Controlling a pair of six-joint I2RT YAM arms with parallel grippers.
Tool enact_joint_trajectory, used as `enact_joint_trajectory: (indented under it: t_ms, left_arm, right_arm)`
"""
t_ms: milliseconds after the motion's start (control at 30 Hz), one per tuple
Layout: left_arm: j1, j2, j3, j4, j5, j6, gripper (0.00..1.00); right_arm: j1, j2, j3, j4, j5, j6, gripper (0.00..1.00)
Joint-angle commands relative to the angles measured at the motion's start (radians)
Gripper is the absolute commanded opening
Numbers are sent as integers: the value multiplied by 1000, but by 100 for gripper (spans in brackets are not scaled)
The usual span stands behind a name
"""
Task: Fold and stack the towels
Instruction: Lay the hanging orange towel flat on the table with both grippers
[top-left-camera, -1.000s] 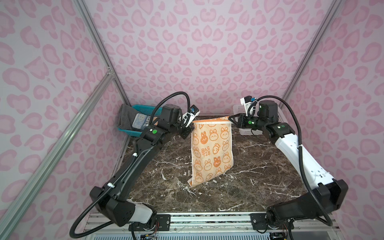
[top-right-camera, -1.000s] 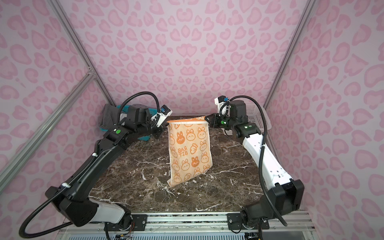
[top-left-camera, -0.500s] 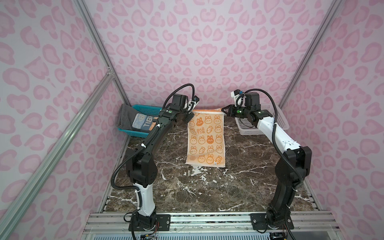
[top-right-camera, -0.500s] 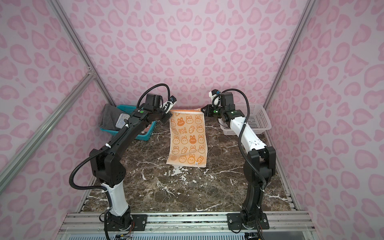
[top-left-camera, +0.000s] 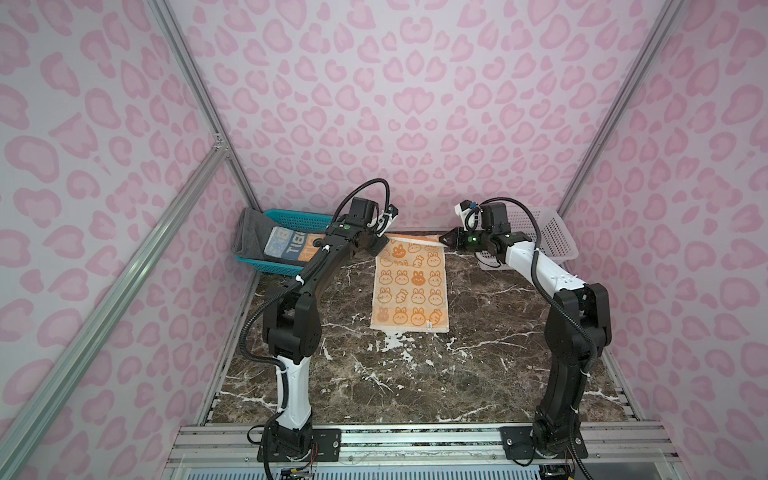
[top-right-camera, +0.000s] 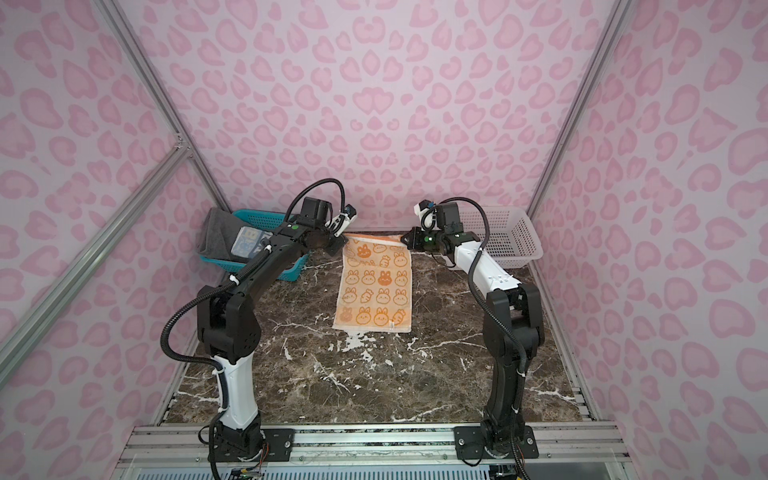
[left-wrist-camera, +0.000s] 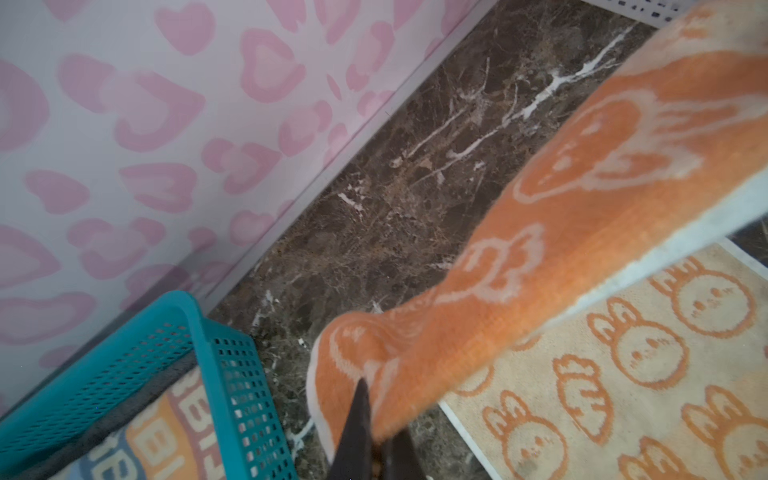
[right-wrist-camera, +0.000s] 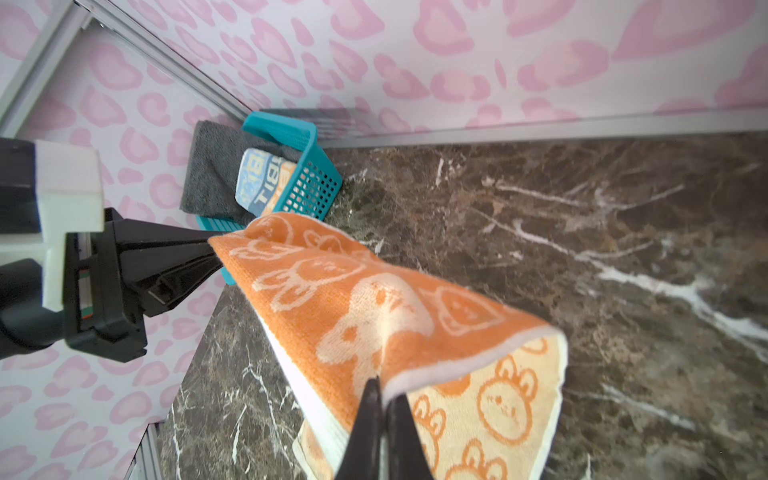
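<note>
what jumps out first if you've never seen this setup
The orange bunny towel stands out, spread down the middle of the dark marble table, its far edge lifted and pinched at each corner by the left claw and right claw, both shut. A teal basket at the far left holds a grey towel and a lettered towel, all boxed in by pink spotted walls.

Left arm (top-left-camera: 320, 266) and right arm (top-left-camera: 536, 266) both rise from the near-edge bases, elbows bent, forearms stretched toward the far side and angled inward. Left gripper (top-left-camera: 381, 244): jaws pinched tight on the far left corner of the orange towel (top-left-camera: 411, 291). Right gripper (top-left-camera: 443, 239): jaws pinched tight on the far right corner. The two grippers are level and their tips face each other.
</note>
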Motion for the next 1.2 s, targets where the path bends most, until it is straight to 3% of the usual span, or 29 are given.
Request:
enact_joint_trajectory:
  t_ms: [0, 267, 667, 1167]
  left_arm:
    - [8, -62, -68, -24, -19, -72, 3]
    - [-1, -113, -188, -108, 53, -149, 3]
    - [-41, -208, -390, -92, 91, -196, 3]
    - [-110, -222, -499, -115, 53, -231, 3]
  right_arm:
    - [-3, -39, -71, -3, 40, 0, 0]
    - [24, -111, -209, -59, 40, 25, 0]
    - [56, -177, -376, -64, 80, 58, 0]
    - [107, -219, -487, -116, 158, 38, 0]
